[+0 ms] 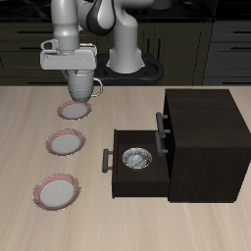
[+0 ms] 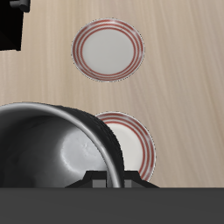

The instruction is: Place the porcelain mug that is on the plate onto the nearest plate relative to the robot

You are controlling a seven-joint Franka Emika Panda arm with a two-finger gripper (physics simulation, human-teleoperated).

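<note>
My gripper (image 1: 78, 78) is shut on the porcelain mug (image 1: 82, 90) and holds it just above the plate nearest the robot (image 1: 73, 111), the rearmost of three alike saucers in a row. The middle plate (image 1: 66, 143) and the front plate (image 1: 56, 189) are bare. In the wrist view the mug (image 2: 48, 149) fills much of the picture, both fingers grip its rim, the plate nearest the robot (image 2: 136, 144) shows partly behind it, and the middle plate (image 2: 108, 49) lies beyond. Whether the mug touches the plate I cannot tell.
A dark cabinet (image 1: 201, 137) stands beside the plates with its drawer (image 1: 137, 181) pulled open. A small metallic bowl (image 1: 135, 159) sits in the drawer. The drawer's handle (image 1: 107, 160) juts toward the plates. The robot's base (image 1: 123, 59) is just behind.
</note>
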